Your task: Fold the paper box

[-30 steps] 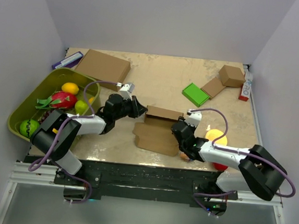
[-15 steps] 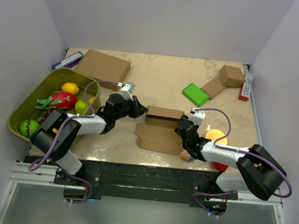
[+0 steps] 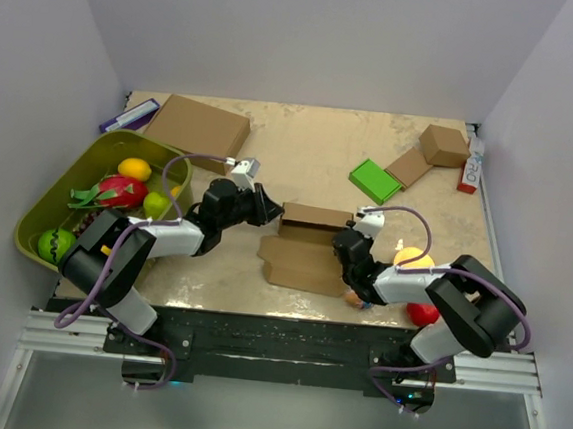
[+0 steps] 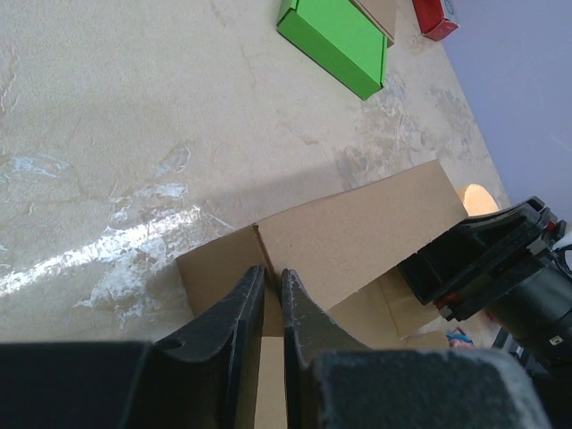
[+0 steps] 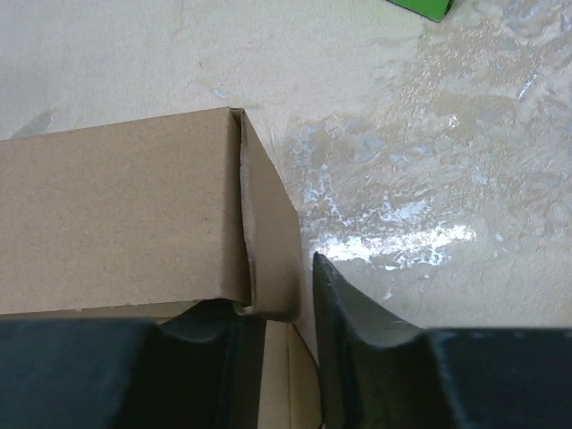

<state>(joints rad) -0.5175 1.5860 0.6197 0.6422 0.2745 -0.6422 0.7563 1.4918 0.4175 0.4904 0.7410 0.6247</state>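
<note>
Folding looks early — one paper box [image 3: 300,264] wall stands. Our left gripper [image 4: 273,281] pinches it; the right gripper [image 5: 279,299] we cannot tell.

Top cam: fixed, high, behind the near edge of the table [image 3: 312,147], tilted down and forward. Far off, whole tabletop in frame.

Left wrist cam: behind the left gripper [image 4: 271,273], low, looking along it across the table toward the far-right corner. Close on the box [image 4: 357,223]. Green box [image 4: 338,37] at top of frame, right gripper [image 4: 487,259] at the right edge.

Right wrist cam: behind the right gripper [image 5: 268,304], looking steeply down. Very close on the box's right end, sliver of green box at the top edge.

Overlap: all three see the box's upright wall, the wrist cams from opposite ends. All three catch the green box.
</note>
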